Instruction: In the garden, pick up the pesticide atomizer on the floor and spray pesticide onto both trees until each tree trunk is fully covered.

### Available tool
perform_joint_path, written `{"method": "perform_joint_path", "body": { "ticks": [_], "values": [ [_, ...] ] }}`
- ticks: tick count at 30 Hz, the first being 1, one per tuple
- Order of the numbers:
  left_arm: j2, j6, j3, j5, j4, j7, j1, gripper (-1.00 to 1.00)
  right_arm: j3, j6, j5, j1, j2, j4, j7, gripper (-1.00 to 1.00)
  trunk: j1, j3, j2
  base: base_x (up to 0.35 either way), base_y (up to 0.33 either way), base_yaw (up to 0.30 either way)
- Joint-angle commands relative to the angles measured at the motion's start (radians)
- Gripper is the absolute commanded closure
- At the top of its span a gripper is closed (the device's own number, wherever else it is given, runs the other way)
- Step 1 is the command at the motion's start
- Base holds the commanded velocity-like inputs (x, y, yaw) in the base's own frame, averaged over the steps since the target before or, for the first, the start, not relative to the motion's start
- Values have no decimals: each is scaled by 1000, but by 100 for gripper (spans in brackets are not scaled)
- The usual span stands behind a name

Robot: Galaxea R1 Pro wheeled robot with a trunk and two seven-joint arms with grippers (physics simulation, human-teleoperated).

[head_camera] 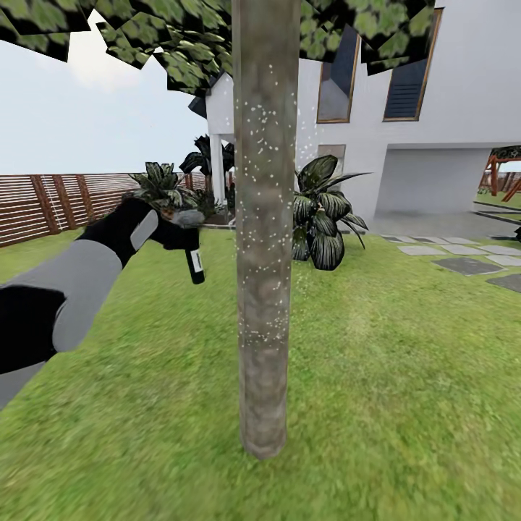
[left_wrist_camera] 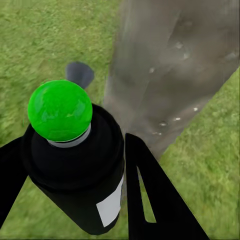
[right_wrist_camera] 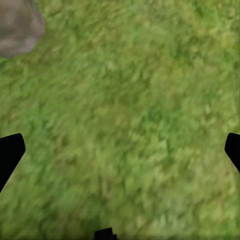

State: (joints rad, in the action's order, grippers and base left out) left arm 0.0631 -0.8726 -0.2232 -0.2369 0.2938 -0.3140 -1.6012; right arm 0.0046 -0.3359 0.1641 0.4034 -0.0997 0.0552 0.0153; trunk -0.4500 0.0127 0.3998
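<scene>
Head view: left gripper (head_camera: 176, 233) pinching sprayer (head_camera: 192, 255) at 9 o'clock of trunk (head_camera: 265, 217); white specks (head_camera: 262, 152) dotting upper bark, base looking bare.
Left wrist view: fingers (left_wrist_camera: 150, 190) clamping sprayer (left_wrist_camera: 75, 150), trunk (left_wrist_camera: 170, 70) near.
Right wrist view: right gripper (right_wrist_camera: 120, 150) spreading wide over grass (right_wrist_camera: 130, 100).
Risk: fixed aim leaving lower trunk uncovered.

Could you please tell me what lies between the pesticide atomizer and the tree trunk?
Nothing solid: in the head view, only open air over grass separates the pesticide atomizer, held by the left gripper, from the speckled tree trunk.
</scene>
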Motion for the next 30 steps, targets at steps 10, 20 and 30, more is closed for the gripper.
{"method": "perform_joint_path", "body": {
  "ticks": [10,20,30],
  "values": [
    [-1,200,0,-6,-240,0,3,100,0,0,0,0,0,0,0,-100,0,0,0,0,0,0],
    [-72,263,2,-5,-262,0,32,100,0,0,0,0,0,0,0,-100,0,0,0,0,0,0],
    [-66,338,2,1,-262,13,138,100,0,0,0,0,1,0,0,-100,0,0,0,0,0,0]
  ]
}}
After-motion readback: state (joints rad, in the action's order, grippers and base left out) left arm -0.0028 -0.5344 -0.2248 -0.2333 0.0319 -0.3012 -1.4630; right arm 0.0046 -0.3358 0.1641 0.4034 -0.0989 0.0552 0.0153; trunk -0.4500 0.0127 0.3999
